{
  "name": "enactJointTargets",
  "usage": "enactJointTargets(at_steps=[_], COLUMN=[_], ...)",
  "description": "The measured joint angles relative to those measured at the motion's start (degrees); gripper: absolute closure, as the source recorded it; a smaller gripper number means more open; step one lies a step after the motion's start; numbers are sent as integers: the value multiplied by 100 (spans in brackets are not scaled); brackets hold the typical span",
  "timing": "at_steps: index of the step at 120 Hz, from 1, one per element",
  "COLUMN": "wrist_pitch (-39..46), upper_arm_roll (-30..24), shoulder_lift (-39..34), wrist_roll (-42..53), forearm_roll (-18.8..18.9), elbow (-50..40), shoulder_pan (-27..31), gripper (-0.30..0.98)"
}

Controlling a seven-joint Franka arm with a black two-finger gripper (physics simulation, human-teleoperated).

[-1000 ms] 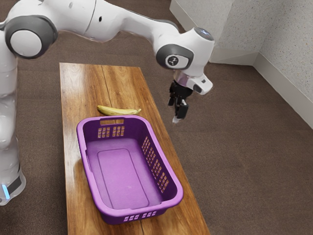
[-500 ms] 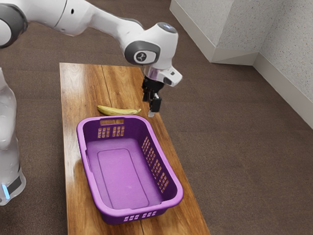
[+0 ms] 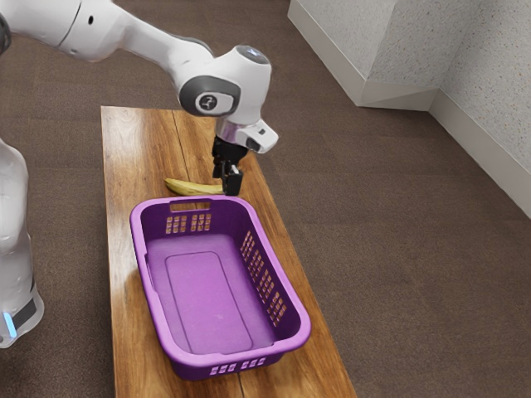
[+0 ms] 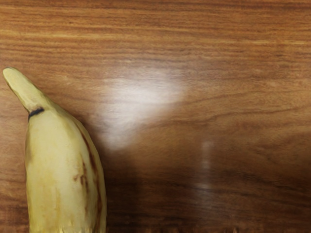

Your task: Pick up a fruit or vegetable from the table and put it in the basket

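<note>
The purple basket [image 3: 207,298] sits low and centre in the exterior view, on the wooden tabletop [image 3: 137,149]. Just past its far rim, left of centre, lies the banana [image 3: 189,188]. The gripper [image 3: 229,184] is at the banana's right end; whether it is wide or narrow cannot be told. Speckled walls [image 3: 460,58] stand upper right.

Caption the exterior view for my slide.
Fingers by one end of a banana on a wooden table, beside an empty purple basket.
</note>
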Motion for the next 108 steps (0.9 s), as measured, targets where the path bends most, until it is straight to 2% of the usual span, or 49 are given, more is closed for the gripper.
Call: enactJointTargets(at_steps=[43, 59, 71, 108], wrist_pitch=[-96, -265, -349, -304], upper_arm_roll=[23, 567, 778, 801], shoulder_lift=[-836, -1089, -1103, -669], wrist_roll=[-325, -232, -152, 25], forearm_roll=[81, 314, 487, 704], elbow=[-688, -799, -796, -673], shoulder_pan=[8, -1, -6, -19], gripper=[3, 1, 1, 0])
